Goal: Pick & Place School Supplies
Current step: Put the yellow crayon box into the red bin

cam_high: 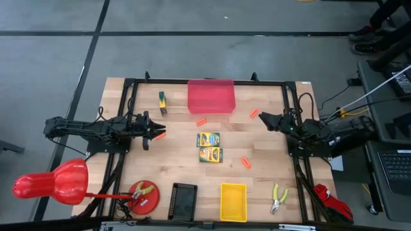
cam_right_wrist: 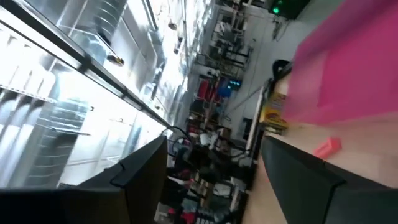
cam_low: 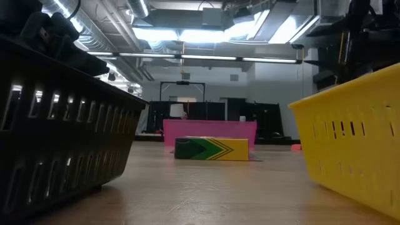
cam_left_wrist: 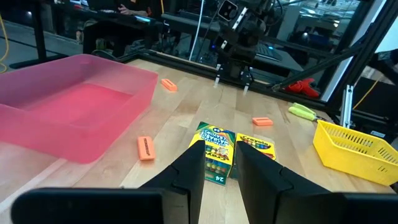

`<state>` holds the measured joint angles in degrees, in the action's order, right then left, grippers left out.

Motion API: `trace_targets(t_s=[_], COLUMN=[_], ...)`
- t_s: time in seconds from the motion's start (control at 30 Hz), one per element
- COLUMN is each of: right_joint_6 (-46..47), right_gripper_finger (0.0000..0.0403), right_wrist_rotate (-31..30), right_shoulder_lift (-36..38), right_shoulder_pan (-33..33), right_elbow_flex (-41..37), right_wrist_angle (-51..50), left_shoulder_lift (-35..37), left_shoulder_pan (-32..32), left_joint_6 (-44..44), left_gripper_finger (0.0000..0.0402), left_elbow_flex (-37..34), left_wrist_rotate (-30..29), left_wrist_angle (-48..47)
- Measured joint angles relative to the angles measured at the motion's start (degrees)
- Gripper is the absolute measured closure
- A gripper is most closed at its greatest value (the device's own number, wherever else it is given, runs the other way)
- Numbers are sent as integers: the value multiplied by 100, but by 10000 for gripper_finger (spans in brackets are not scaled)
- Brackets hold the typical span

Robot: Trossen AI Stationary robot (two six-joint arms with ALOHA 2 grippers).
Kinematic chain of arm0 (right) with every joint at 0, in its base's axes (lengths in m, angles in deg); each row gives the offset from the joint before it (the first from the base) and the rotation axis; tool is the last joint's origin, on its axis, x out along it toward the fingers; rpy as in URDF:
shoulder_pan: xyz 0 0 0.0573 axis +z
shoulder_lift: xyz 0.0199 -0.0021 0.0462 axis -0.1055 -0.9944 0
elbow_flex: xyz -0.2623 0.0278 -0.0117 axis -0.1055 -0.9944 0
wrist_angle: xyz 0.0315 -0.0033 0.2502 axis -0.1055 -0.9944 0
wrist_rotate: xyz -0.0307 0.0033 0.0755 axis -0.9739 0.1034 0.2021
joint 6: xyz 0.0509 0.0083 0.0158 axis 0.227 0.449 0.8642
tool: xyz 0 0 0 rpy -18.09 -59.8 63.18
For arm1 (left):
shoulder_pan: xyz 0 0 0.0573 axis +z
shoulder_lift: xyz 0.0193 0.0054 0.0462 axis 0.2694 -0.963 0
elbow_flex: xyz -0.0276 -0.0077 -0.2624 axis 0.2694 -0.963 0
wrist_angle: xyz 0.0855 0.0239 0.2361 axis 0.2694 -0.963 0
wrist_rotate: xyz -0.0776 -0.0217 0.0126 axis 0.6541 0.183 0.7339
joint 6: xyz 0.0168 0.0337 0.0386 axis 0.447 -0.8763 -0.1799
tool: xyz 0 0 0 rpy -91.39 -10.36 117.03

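Note:
Two green-and-yellow crayon boxes [cam_high: 208, 139] [cam_high: 210, 154] lie flat side by side at the table's middle. The left wrist view shows them as well [cam_left_wrist: 216, 151] [cam_left_wrist: 255, 147]. A smaller yellow-and-dark-green block [cam_high: 163, 101] stands left of the pink tray [cam_high: 210, 96]. My left gripper [cam_high: 154, 128] hovers level left of the boxes, pointing at them, fingers a little apart [cam_left_wrist: 219, 146] with nothing between. My right gripper [cam_high: 264, 119] hangs at the right, above the table, rolled over, fingers wide apart [cam_right_wrist: 211, 174] and holding nothing.
Orange erasers [cam_high: 201, 122] [cam_high: 253, 113] [cam_high: 244, 162] lie scattered around the boxes. Along the near edge stand a red plate [cam_high: 153, 204] with pliers, a black basket [cam_high: 183, 200], a yellow basket [cam_high: 233, 201] and loose pliers [cam_high: 277, 197].

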<state>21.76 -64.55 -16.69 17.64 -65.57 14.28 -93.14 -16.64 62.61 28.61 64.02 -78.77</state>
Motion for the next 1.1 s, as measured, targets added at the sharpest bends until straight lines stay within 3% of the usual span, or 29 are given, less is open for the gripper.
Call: trace_targets(t_s=[0.2, 0.4, 0.53, 0.7, 0.8, 0.93, 1.0, 1.1], right_joint_6=[-189, -2040, -3279, -4364, -4904, -5159, -5133, -4876], right_gripper_finger=[140, 140, 140, 140, 140, 140, 140, 140], right_wrist_rotate=[-204, -381, 106, 783, 1024, 991, 817, 601], right_shoulder_lift=[-1150, -2128, -2454, -2559, -2596, -2587, -2591, -2583], right_shoulder_pan=[54, 66, 65, 63, 63, 63, 21, -44], right_elbow_flex=[0, 405, 1001, 1876, 2432, 3188, 3625, 4403], right_wrist_angle=[1587, 3751, 4569, 4633, 4309, 2702, 1632, -236], left_shoulder_lift=[1, -1, -1, -17, -14, -16, -16, -96], left_shoulder_pan=[-2, -2, -2, -2, -1, 0, 0, -2], left_joint_6=[202, 2291, 2658, 2299, 2261, 1791, 1384, 860], left_gripper_finger=[315, 315, 315, 315, 315, 315, 315, 315], left_elbow_flex=[0, 0, 0, 0, 2, 169, 405, 1088], left_wrist_rotate=[-65, -115, -531, -367, -285, -397, -552, -802], left_wrist_angle=[423, 1382, 1941, 2713, 3333, 3574, 3281, 2098])
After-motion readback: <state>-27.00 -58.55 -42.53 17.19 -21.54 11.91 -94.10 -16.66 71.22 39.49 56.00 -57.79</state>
